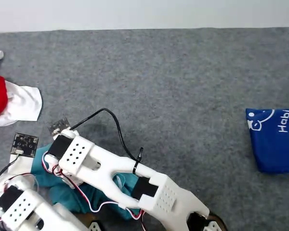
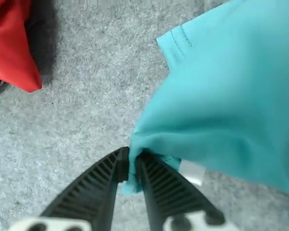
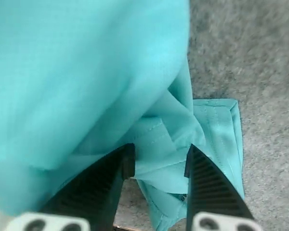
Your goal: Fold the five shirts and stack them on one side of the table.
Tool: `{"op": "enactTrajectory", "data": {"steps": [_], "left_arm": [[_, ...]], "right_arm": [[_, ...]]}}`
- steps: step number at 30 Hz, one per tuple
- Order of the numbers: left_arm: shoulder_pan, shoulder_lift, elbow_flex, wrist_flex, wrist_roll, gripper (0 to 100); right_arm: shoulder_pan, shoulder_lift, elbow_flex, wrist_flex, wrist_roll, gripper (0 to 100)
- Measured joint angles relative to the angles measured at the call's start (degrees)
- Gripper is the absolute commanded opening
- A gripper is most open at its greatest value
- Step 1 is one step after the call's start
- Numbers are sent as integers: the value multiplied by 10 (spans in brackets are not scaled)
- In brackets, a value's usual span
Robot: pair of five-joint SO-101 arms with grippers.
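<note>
Fabric of the teal shirt is clamped in your left gripper, the bulk lying ahead of its tips; your right gripper, jaws apart, hangs directly over the bunched folds.

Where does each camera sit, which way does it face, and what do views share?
High view: fixed overhead, looking down on the table; both arms over the teal shirt.
Left wrist view: on that wrist, looking past the left gripper, shut on the teal shirt.
Right wrist view: on that wrist, looking past the open right gripper at the shirt.
Shared: the teal shirt.
</note>
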Motion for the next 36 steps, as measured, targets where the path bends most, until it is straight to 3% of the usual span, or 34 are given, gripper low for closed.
{"op": "enactTrajectory", "data": {"steps": [5,9,25,36], "left_arm": [[0,0,2,0,0,3],[0,0,2,0,0,3],[0,0,2,0,0,3],[0,0,-64,0,0,3]], "right_arm": [[0,0,0,0,0,160],[0,0,0,0,0,9],[31,-1,0,0,0,9],[166,-142,0,0,32,8]]}}
